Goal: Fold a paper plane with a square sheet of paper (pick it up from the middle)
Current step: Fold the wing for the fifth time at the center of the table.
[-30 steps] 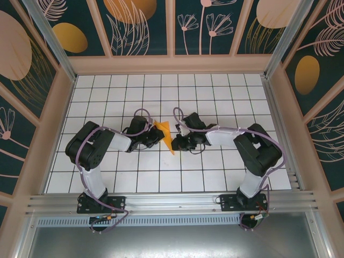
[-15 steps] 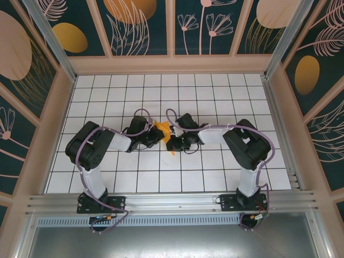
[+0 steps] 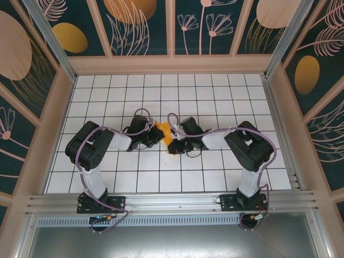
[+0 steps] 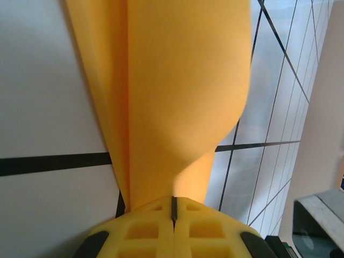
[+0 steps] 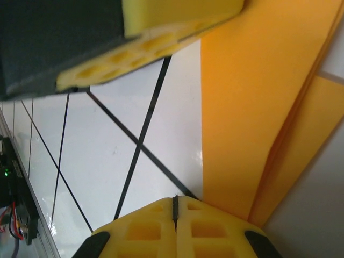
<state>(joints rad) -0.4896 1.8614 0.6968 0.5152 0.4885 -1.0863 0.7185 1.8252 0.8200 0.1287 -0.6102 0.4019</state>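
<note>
jaws of the left gripper [image 4: 173, 201] were clamped on the folded orange paper [image 4: 183, 97] in the middle of the table [image 3: 226, 91]; right gripper [image 5: 175, 201] was closed at its edge, pinching it or not, couldn't tell.

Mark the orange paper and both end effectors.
Folded bright-orange paper [image 4: 183, 80]: left wrist view, broad flap.
Left end effector [image 4: 173, 203]: left wrist view, fingertip seam.
Right end effector [image 5: 175, 203]: right wrist view, fingertip seam.
</note>
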